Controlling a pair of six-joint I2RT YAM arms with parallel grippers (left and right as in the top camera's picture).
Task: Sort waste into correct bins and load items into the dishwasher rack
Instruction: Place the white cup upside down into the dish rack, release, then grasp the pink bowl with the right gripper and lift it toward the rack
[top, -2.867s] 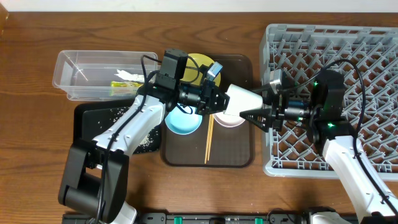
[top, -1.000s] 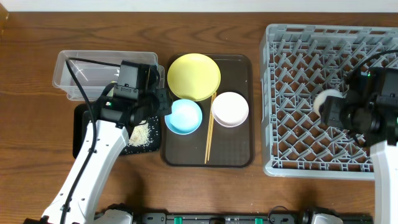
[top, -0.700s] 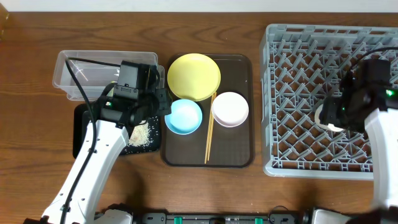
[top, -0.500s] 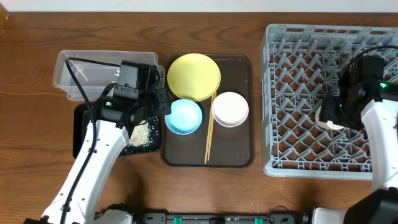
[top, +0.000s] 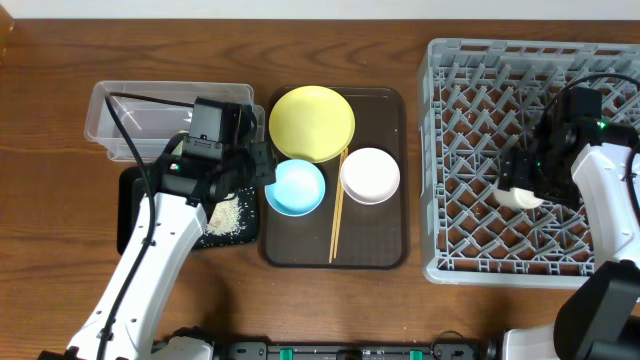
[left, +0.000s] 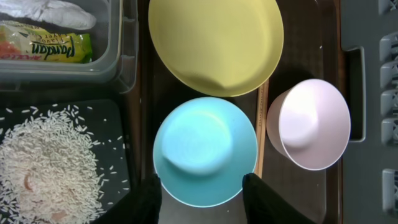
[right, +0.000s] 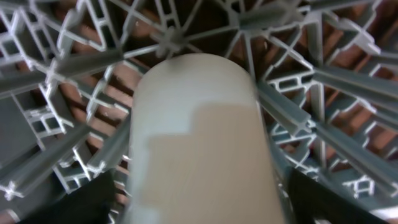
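Note:
The white cup (right: 199, 137) lies tilted among the pegs of the grey rack (top: 470, 80), also seen in the overhead view (top: 522, 198). My right gripper (right: 200, 186) straddles it, open, with narrow gaps on both sides. My left gripper (left: 202, 199) is part open well above the left edge of the light blue bowl (left: 205, 149). The yellow plate (left: 214, 43), pinkish-white bowl (left: 314, 124) and chopsticks (left: 261, 134) lie beside it. The yellow-green wrapper (left: 43, 46) and white paper scrap (left: 56, 12) lie in the clear tub (top: 130, 110). Rice (left: 46, 162) lies on the black tray (top: 135, 215).
The plate, bowls and chopsticks rest on a dark brown serving tray (top: 380, 250) between the bins and the rack. The left arm reaches over the black tray and the tub's right end. The rack's raised wall (top: 432, 160) borders the serving tray.
The right arm carried the cup right and down into the rack's middle and its fingers now stand slightly off it. The left arm has stayed still over the blue bowl for the last second.

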